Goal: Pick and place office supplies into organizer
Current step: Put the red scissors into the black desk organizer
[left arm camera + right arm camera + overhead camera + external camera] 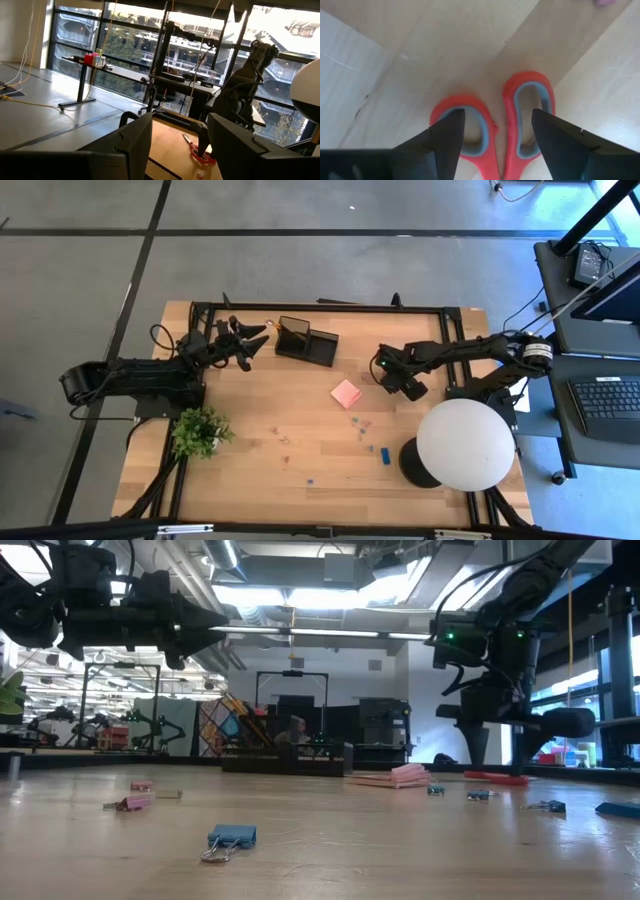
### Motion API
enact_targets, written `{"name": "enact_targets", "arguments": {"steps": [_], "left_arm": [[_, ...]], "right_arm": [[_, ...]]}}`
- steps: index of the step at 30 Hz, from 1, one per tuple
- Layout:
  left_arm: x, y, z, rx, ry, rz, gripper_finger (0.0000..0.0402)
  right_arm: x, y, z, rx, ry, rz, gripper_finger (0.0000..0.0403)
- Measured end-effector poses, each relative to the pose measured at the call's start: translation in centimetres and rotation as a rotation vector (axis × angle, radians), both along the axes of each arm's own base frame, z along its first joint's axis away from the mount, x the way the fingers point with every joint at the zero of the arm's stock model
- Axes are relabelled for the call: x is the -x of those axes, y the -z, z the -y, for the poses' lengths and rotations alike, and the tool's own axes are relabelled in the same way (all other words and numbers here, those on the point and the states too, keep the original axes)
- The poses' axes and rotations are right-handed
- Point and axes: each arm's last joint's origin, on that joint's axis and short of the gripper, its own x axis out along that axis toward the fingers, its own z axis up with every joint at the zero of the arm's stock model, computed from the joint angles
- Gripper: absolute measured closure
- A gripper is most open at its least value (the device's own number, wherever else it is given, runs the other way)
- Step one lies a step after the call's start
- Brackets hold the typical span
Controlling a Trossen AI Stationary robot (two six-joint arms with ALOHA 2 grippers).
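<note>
Red scissors [490, 125] flat on desk [420, 55] | stiff, slippery handles | my right jaws open above loops | left jaws open, empty

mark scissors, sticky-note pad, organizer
scissors [527, 117]: right wrist view, on a red handle loop.
sticky-note pad [346, 393]: high view, middle of pink top.
organizer [322, 347]: high view, on the lower tray's rim.
</note>
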Motion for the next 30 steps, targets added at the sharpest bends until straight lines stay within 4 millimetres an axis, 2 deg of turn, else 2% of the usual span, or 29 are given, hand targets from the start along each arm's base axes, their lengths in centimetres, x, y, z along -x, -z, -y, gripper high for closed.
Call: {"name": "enact_targets", "arguments": {"steps": [20,30], "left_arm": [[0.0,0.0,0.0,0.001,0.0,0.0,0.0217],[0.0,0.0,0.0,0.001,0.0,0.0,0.0217]], "right_arm": [[0.25,0.23,-0.13,-0.019,0.004,-0.016,0.0298],[0.18,0.22,-0.1,-0.04,0.128,0.013,0.0313]]}}
